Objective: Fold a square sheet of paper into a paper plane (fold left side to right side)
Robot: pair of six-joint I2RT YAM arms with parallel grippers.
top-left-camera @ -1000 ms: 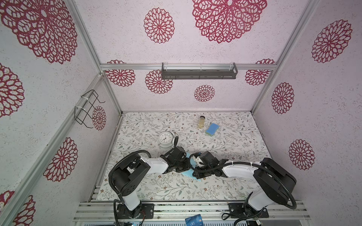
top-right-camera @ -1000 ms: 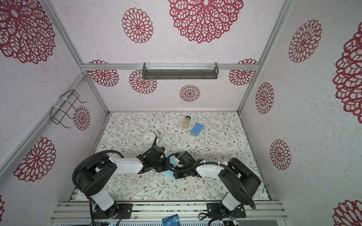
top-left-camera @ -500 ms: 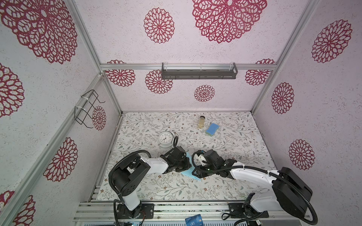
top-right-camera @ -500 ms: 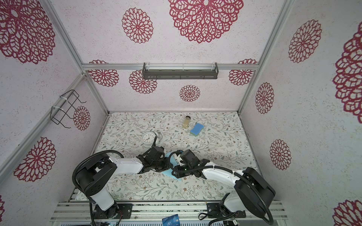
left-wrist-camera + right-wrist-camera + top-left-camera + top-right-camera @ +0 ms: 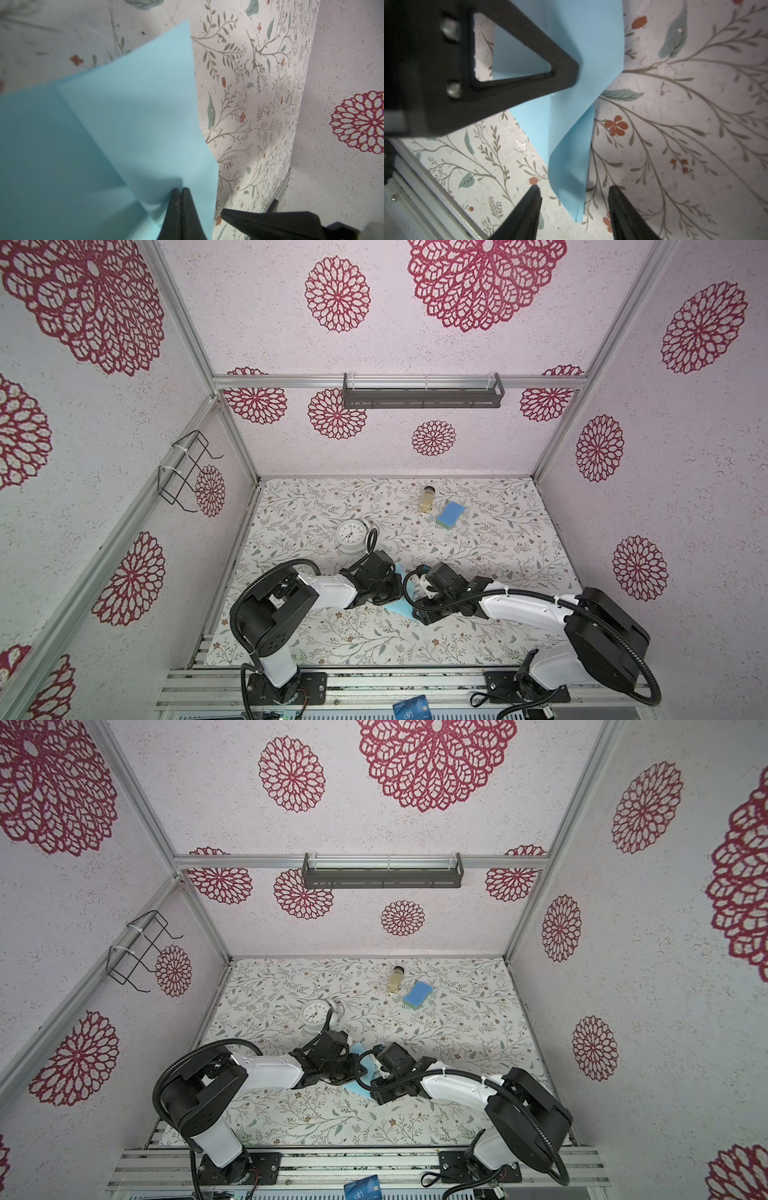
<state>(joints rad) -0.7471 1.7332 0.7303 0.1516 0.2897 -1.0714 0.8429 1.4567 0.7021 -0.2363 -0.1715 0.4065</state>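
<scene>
Left wrist view: left gripper (image 5: 179,192) jaws pinch the square sheet of paper (image 5: 104,135) near the white clock (image 5: 350,533); right gripper (image 5: 574,188) jaws stand spread, gripping nothing. I judge folding underway; the crease needs pressing next.

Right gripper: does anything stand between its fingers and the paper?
Nothing visible does. The right gripper is open, and a corner of the paper hangs between its fingers. The left gripper, shut on the paper, is off to one side.
</scene>
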